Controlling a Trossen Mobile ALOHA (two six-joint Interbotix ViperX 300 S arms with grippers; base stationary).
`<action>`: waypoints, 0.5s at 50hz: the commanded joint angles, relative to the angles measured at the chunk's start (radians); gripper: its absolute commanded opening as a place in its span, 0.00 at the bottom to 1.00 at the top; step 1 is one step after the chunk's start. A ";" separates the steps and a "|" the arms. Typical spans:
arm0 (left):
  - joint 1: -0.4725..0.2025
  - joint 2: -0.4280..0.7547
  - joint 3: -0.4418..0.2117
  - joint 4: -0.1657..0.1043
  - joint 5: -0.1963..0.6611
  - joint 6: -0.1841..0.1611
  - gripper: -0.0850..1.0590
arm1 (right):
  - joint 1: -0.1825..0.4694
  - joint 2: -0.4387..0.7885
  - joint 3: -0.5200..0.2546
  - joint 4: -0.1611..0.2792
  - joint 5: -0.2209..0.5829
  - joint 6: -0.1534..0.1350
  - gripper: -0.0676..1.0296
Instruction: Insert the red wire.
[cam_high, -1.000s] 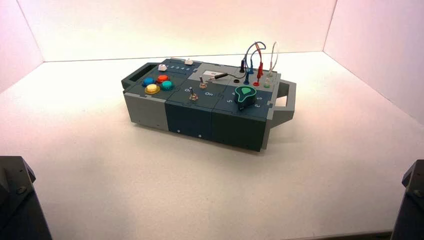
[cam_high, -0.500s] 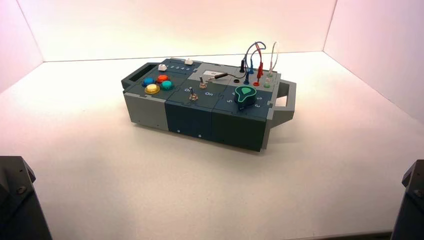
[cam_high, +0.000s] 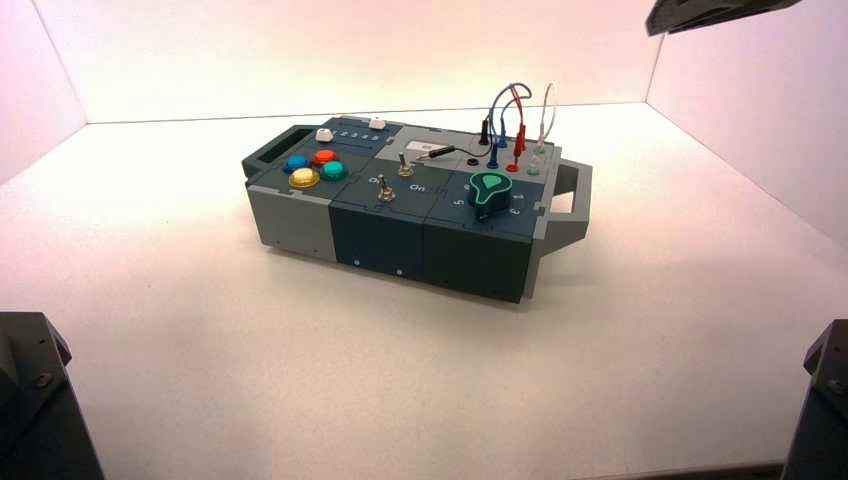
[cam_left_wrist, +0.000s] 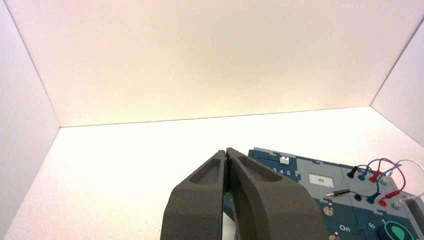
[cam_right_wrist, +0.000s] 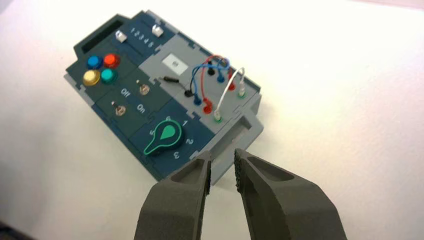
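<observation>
The red wire (cam_high: 520, 128) arches in a thin loop at the far right end of the box (cam_high: 400, 215). In the right wrist view the red wire (cam_right_wrist: 201, 82) runs between two red plugs, one standing at a red-ringed socket (cam_right_wrist: 207, 106); whether it is seated I cannot tell. My right gripper (cam_right_wrist: 222, 161) hangs open and holds nothing, above the table just off the box's handle end (cam_right_wrist: 235, 132). A dark part of the right arm (cam_high: 720, 12) shows at the top right corner. My left gripper (cam_left_wrist: 227, 152) is shut and empty, well back from the box (cam_left_wrist: 300, 175).
A blue wire (cam_right_wrist: 196, 80), a white wire (cam_right_wrist: 229, 87) and a black plug (cam_right_wrist: 171, 79) lying flat crowd the same socket panel. A green knob (cam_right_wrist: 165, 135), two toggle switches (cam_right_wrist: 143, 89) and coloured buttons (cam_right_wrist: 101, 68) sit on top. White walls close in the table.
A dark part of my right arm has come into the top right corner of the high view. The box and its wires have not moved.
</observation>
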 joint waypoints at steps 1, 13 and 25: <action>-0.003 0.015 -0.014 -0.002 -0.012 0.000 0.05 | 0.029 0.040 -0.060 0.025 0.005 -0.003 0.32; -0.005 0.015 -0.012 -0.002 -0.015 0.000 0.05 | 0.110 0.163 -0.115 0.057 0.008 -0.003 0.32; -0.003 0.015 -0.012 -0.003 -0.015 -0.002 0.05 | 0.153 0.316 -0.158 0.057 0.011 -0.023 0.37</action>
